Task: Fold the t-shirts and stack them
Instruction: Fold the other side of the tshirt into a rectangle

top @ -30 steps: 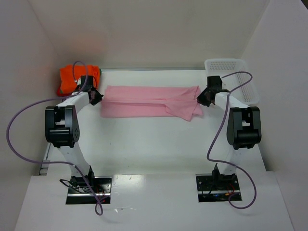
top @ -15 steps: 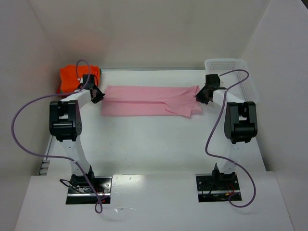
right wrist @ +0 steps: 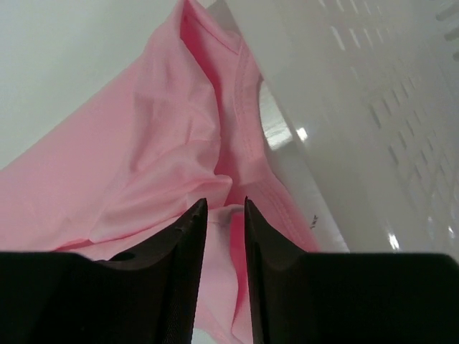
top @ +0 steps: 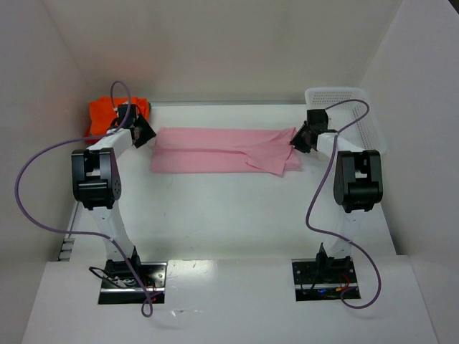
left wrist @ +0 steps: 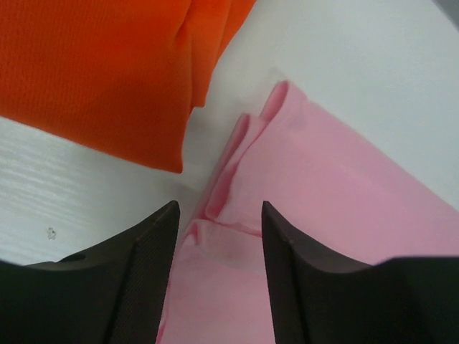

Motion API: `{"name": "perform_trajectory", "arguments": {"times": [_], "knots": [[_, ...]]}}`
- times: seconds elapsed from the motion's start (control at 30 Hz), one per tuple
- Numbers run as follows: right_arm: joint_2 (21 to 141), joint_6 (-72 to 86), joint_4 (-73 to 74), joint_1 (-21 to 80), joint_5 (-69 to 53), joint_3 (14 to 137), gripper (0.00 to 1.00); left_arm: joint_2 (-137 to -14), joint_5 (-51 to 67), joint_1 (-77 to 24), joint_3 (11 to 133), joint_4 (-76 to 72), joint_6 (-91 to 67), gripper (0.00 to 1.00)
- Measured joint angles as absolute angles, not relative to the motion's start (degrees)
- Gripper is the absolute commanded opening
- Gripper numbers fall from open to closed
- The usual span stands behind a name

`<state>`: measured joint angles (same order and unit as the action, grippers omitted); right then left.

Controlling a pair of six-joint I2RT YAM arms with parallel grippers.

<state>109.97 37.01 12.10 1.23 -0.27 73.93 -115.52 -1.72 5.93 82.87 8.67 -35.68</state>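
Top external view: from the near edge the two arms reach up either side of the desk (top: 229, 215) to the pink t-shirt (top: 215, 150). It lies across the far half as a long band and looks folded lengthwise.

The left end effector (left wrist: 219, 208) sits at the band's left end. Its jaws are well apart, straddling a rumpled corner of pink cloth but gripping nothing.

The right end effector (right wrist: 224, 202) is at the right end, near the collar. Its jaws are partly open and opening, with pink cloth loose in the narrow gap.

Beyond the left end, the orange t-shirt (top: 106, 113) lies heaped in the far corner, just beside the pink corner. The white basket (top: 358, 100) stands past the right end.

The step in hand is probably folding the band end to end. To do it well:
- The left jaws should settle over every layer at that corner before closing, so that none slips free.
- They should bite from the pink side and stay clear of the orange hem.
- Both ends should lift evenly with the cloth lightly taut, or the fold will come out skewed.
- The collar end should be carried away from the basket wall.
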Motion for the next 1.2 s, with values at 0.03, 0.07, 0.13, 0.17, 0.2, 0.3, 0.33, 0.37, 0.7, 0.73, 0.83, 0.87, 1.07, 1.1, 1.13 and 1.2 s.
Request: {"name": "perform_trajectory", "arguments": {"times": [0.03,0.07,0.13,0.17,0.2,0.3,0.33,0.37,0.7,0.73,0.83,0.87,1.07,1.1,1.13,1.2], "knots": [[109.95,36.77,11.77,1.23,-0.54,73.97,0.55,-115.52,-1.48,5.96,83.05,8.49,-35.83,0.73],[109.84,35.59,11.53,1.21,-1.37,74.15,0.58,-115.52,-0.73,5.98,83.35,8.27,-35.11,0.75],[109.3,32.88,10.85,1.19,-2.66,75.02,0.68,-115.52,1.96,6.07,83.79,7.68,-34.22,0.81],[109.01,32.38,10.68,1.13,-2.98,75.35,0.7,-115.52,3.36,6.07,83.92,7.55,-33.39,0.82],[108.71,31.64,10.68,1.13,-3.36,75.57,0.7,-115.52,3.88,6.07,83.99,7.51,-33.23,0.82],[106.24,30.09,10.76,1.1,-4.1,75.77,0.74,-114.72,9.1,6.07,84.03,7.22,-31.77,0.86],[104.01,29.61,10.7,1.08,-4.58,75.77,0.74,-114.39,10.0,6.04,84.03,7.18,-31.66,0.86],[102.04,29.23,10.46,1.08,-4.99,75.77,0.74,-113.54,11.79,6.04,83.96,7.05,-31.53,0.87],[93.21,27.79,8.97,2.68,-11.53,70.74,0.73,-100.95,25.39,0.56,80.07,4.36,-27.83,0.88],[93.23,27.77,8.97,3.53,-11.42,69.54,0.73,-100.22,26.28,-0.97,79.66,4.36,-27.03,0.88],[93.34,27.99,9.87,7.03,-11.4,65.56,0.73,-99.79,27.27,-5.02,79.4,5.96,-23.73,0.88],[93.36,28.27,9.87,8.01,-11.49,64.36,0.73,-100.05,26.94,-6.5,79.64,7.86,-20.8,0.88],[93.34,29.5,9.58,9.43,-11.4,59.94,0.8,-103.92,18.94,-8.56,84.95,15.73,-5.52,0.91],[93.27,29.71,9.54,9.43,-11.42,59.75,0.81,-104.09,17.39,-8.54,85.03,15.92,-3.49,0.91],[93.21,29.78,9.39,9.43,-11.44,59.55,0.82,-104.33,14.9,-8.45,85.03,16.38,0.4,0.91],[93.21,30.15,9.3,9.43,-11.55,59.53,0.85,-104.51,11.97,-8.29,84.71,15.9,7.79,0.91]]}}
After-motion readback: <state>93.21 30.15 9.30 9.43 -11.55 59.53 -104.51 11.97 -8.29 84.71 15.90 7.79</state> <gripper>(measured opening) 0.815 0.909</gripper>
